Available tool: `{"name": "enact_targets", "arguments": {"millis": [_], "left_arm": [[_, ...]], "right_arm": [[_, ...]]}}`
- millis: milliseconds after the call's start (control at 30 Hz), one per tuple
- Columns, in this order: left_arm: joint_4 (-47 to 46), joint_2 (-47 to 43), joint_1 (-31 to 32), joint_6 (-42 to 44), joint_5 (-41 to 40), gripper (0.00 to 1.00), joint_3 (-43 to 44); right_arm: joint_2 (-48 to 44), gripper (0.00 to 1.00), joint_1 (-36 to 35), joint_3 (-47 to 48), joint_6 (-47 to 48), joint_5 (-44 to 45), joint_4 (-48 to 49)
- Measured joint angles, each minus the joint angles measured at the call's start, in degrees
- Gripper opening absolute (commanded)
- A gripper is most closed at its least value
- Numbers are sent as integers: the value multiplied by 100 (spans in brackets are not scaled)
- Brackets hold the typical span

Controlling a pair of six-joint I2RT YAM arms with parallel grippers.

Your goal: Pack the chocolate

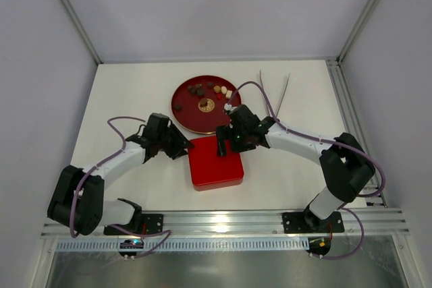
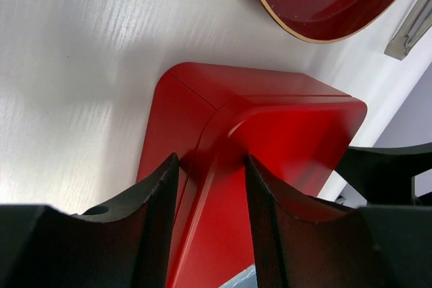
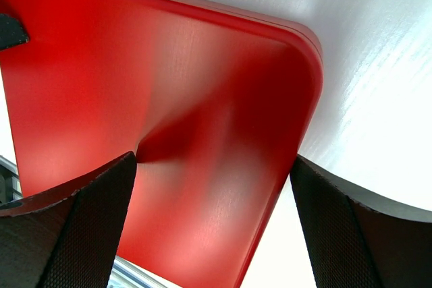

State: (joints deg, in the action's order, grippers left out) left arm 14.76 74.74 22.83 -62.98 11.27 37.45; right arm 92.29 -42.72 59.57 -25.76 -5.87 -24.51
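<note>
Several small chocolate pieces point(image 1: 202, 90), dark brown, mid-brown and cream, lie on the back part of a round red plate point(image 1: 192, 116). In front of it stands the square red box with its lid on point(image 1: 216, 166). My left gripper point(image 1: 182, 149) is at the box's back left corner. In the left wrist view the gripper point(image 2: 208, 166) is open, its jaws either side of the lid's corner edge point(image 2: 283, 126). My right gripper point(image 1: 223, 145) is over the box's back edge. In the right wrist view the gripper point(image 3: 212, 166) is wide open, one fingertip point(image 3: 115, 180) on the lid point(image 3: 169, 79). Neither gripper holds any chocolate.
A pair of thin metal tongs point(image 1: 273, 89) lies on the white table to the right of the plate. The plate's gold rim point(image 2: 290, 25) shows in the left wrist view. White walls and aluminium frame rails enclose the table.
</note>
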Motion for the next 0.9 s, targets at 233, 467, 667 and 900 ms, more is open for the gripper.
{"name": "enact_targets", "arguments": {"millis": [233,467,667,900], "left_arm": [[-286,264,-37,-85,142,41,4],[-328,315,-52,-96,186,41,55],[-308,380,-52,-57,210,41,131],[-310,476,-57,37,278,41,205]], "right_arm": [[4,93,293,-177,-31,-407,234],[-66,93,540,-361,-105,-688,433],[-68,93,852,-389,-144,-804,490],[-66,92,1032,-389,-190,-654,584]]}}
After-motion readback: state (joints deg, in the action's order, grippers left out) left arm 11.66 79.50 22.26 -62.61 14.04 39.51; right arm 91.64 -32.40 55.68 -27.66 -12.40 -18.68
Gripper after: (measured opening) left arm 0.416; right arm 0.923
